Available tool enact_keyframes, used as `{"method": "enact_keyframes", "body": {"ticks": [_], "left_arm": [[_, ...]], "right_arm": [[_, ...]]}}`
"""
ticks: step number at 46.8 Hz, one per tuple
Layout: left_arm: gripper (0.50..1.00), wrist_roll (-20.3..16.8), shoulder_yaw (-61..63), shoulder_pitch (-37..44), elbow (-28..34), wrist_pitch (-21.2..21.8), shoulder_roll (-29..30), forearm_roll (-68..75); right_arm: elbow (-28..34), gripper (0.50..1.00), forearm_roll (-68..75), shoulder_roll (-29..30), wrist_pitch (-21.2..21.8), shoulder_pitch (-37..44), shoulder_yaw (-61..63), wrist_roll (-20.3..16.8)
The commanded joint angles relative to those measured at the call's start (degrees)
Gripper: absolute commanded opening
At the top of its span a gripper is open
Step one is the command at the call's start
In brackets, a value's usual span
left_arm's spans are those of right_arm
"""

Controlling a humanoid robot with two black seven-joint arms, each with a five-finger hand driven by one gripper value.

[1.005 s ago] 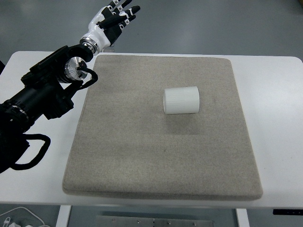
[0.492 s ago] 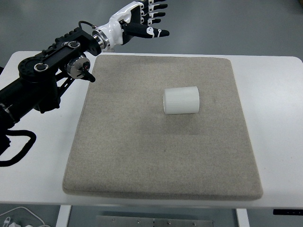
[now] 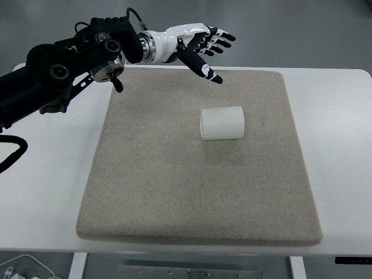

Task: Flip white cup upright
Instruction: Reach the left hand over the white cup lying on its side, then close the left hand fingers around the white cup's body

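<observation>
Top view pictures are taken steeply downward onto a white table [image 3: 340,174], and the mat is used as the landmark for every place given below. At the near edge of the table, below the mat's near left corner, a bit of white cable [image 3: 23,268] is seen against the floor. A grey mat [image 3: 174,197] is laid across most of the table, with bare white table left on its left and right sides and a thin strip along its near edge. The near half of the mat is seen bare.

A white cup [image 3: 222,123] is found on the mat, a little right of the mat's middle and toward its far half. It is laid on its side, with its ribbed wall turned up and its two ends pointed left and right. Which end is the mouth cannot be told. The cup is touched by nothing but the mat.

Beyond the cup, over the mat's far edge and left of its middle, the left hand [image 3: 200,45] is held in the air, well apart from the cup. Its fingers [image 3: 221,38] are spread and nothing is gripped; the thumb is pointed down toward the mat. The black arm [image 3: 64,70] is brought in from the left, over the mat's far left corner.
</observation>
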Motion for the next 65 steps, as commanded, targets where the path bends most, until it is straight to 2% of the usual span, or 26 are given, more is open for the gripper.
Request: {"method": "enact_keyframes", "body": {"ticks": [1,10,21,23,26,28,42,54,65], "left_arm": [[0.986,2.3,0.6,-0.3,-3.0,-1.2,0.3,2.8],[0.973,6.2,1.2,0.1,-6.3,-1.7,-0.3,9.7],[0.964,7.5,4.4,-0.1,-6.1,-1.8,-2.8,15.0],[0.951,7.6,4.7,-0.1,-6.1,-1.9,-3.4,15.5],[0.904,7.8,5.2,-0.2,-5.6,-1.9,-4.2,17.1],[0.904,7.8,5.4,-0.2,-5.1,-1.9,-4.7,18.5],[0.926,8.0,5.9,0.0,-2.1,-1.8,-7.8,22.3],[0.981,8.0,5.9,0.3,-1.0,-1.7,-7.9,23.4],[0.986,7.8,7.7,0.4,1.6,-1.7,-10.2,23.7]], "right_arm": [[0.0,0.93,0.0,0.0,0.0,0.0,0.0,0.0],[0.0,0.93,0.0,0.0,0.0,0.0,0.0,0.0],[0.0,0.93,0.0,0.0,0.0,-0.1,0.0,0.0],[0.0,0.93,0.0,0.0,0.0,-0.1,0.0,0.0],[0.0,0.93,0.0,0.0,0.0,0.0,0.0,0.0],[0.0,0.93,0.0,0.0,0.0,-0.1,0.0,0.0],[0.0,0.93,0.0,0.0,0.0,-0.1,0.0,0.0],[0.0,0.93,0.0,0.0,0.0,0.0,0.0,0.0],[0.0,0.93,0.0,0.0,0.0,0.0,0.0,0.0]]}}
